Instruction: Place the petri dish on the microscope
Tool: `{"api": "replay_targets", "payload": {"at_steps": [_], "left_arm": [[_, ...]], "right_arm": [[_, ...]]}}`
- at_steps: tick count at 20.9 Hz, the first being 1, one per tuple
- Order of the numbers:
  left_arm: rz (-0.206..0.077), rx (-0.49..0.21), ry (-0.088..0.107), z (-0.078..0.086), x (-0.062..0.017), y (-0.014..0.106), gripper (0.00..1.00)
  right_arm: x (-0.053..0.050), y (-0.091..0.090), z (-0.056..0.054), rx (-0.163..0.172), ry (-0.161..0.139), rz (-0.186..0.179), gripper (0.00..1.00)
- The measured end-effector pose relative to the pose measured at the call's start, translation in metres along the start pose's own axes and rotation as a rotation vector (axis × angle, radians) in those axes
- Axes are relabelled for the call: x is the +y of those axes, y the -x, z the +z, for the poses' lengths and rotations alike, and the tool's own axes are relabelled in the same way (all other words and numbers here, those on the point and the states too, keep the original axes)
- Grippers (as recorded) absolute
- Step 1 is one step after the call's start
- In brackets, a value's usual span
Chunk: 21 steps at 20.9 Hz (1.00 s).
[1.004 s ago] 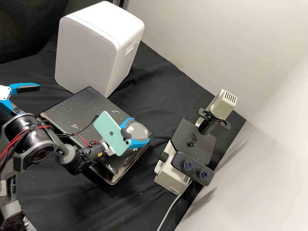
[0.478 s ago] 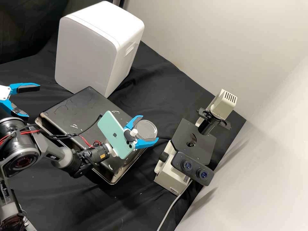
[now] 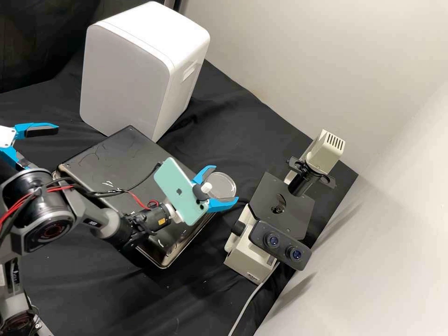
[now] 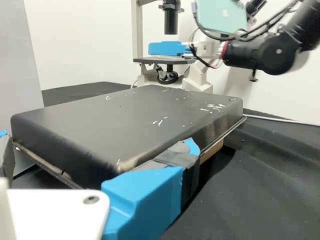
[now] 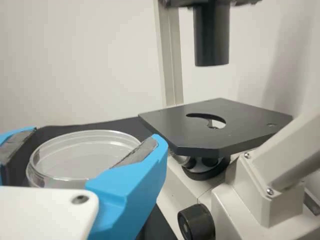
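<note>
The right pincer point(image 3: 224, 185) is closed on the petri dish point(image 3: 220, 185) and holds it in the air, past the edge of the black case point(image 3: 112, 161) and just short of the microscope point(image 3: 261, 233). In the right wrist view the dish point(image 5: 80, 155) sits level between the 2 blue fingers, whose grey pads point(image 5: 134, 151) press on its side wall from opposite sides. The black stage point(image 5: 235, 127) with its central hole point(image 5: 206, 119) lies close ahead.

The dish looks like thin clear plastic, so it is probably very light and stiff, but smooth and slippery at the wall. The hold across its full width on the rim wall seems the right one, because the flat top and bottom offer nothing to pinch. A hard squeeze could bow or crack the wall, and too weak a grip could let the round wall slip out sideways. I cannot tell whether it has a separate lid. If it does, the lid could lift or shift, so the dish is best kept level and set flat on the stage point(image 3: 280, 205) over the hole.

The left pincer point(image 3: 32, 143) is open and empty, off the left corner of the case.
</note>
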Motion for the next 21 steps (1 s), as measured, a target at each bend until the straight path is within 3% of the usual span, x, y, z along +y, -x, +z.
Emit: {"api": "replay_targets", "payload": {"at_steps": [3,8,16,21], "left_arm": [[-0.008,-0.001,0.005,0.001,-0.0017,-0.001,1.00],[-0.018,0.016,0.017,-0.001,-0.0040,-0.002,1.00],[-0.028,0.015,0.021,0.000,-0.0061,-0.003,1.00],[-0.027,0.018,0.023,0.000,-0.0060,-0.003,1.00]], "right_arm": [[-0.001,-0.021,0.004,-0.027,0.012,-0.017,0.00],[0.001,-0.047,0.009,-0.071,0.046,-0.013,0.00],[0.002,-0.061,0.011,-0.056,0.097,-0.030,0.00],[0.003,-0.061,0.011,-0.055,0.101,-0.033,0.00]]}}
